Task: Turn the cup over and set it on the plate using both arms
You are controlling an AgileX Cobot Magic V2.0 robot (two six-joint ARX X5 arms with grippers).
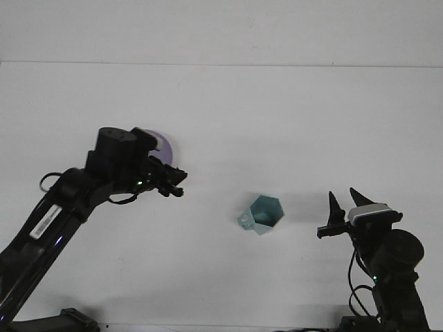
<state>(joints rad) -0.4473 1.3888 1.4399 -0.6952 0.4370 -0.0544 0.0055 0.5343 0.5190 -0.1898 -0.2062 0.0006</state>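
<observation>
1. the cup (264, 214) lies tipped on its side on the white table (277, 111), its faceted mouth turned up and toward the right, a small handle or tab showing at its lower left edge.
2. it looks like a small, stiff, thin-walled plastic piece, so i judge it light and apt to skid or roll away if nudged on the smooth top; not fragile, but slick.
3. the flat facets of the wall near the rim look like the best place to pinch, one finger inside the mouth and one outside; the little handle seems too small to trust.
4. the plate (165, 146) sits well to the left of the cup and farther back, mostly hidden behind the left arm, only a purple sliver of it showing.
5. the left gripper (174, 184) is stretched out high over the table, between the plate and the cup, pointing right toward the cup but well apart from it; i cannot tell how its jaws stand.
6. the right gripper (342, 207) sits to the right of the cup, raised on its folded arm, pointing level toward the back of the table, with its two fingers spread apart and holding nothing.
7. neither arm touches the cup, so the flip is not yet begun.
</observation>
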